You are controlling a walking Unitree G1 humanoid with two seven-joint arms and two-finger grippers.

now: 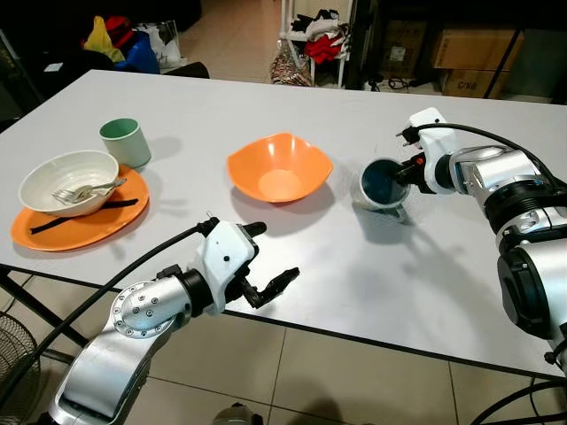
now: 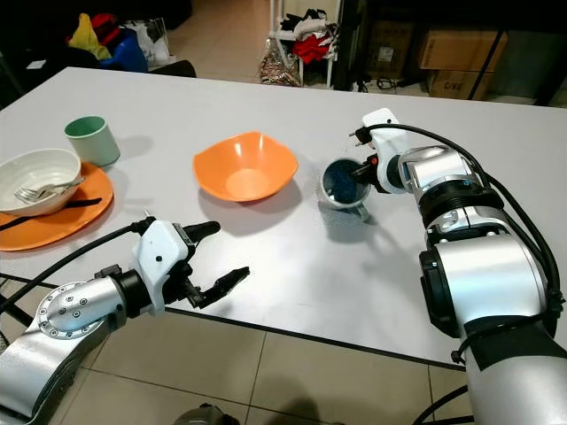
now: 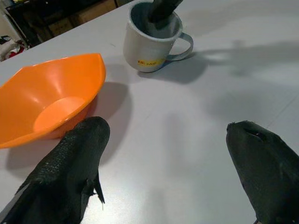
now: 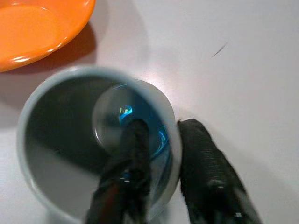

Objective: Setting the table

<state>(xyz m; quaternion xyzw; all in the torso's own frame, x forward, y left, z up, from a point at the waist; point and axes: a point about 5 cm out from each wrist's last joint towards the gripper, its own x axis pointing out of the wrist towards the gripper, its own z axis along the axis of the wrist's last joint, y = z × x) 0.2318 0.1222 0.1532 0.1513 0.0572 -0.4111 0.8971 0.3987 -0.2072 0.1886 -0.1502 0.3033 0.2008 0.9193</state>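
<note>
At the far left of the white table (image 1: 221, 97), a white ceramic bowl (image 1: 69, 181) holding a metal fork (image 1: 87, 189) sits on a flat orange plate (image 1: 84, 221), a pale green cup (image 1: 125, 142) just behind. The left gripper (image 1: 270, 257) hovers at the near edge, jaws spread, empty. An orange plastic bowl (image 1: 278, 167) stands mid-table. Beside it, the right gripper (image 4: 163, 154) pinches the rim of a grey mug with blue interior (image 1: 381, 186), tilted above the table.
</note>
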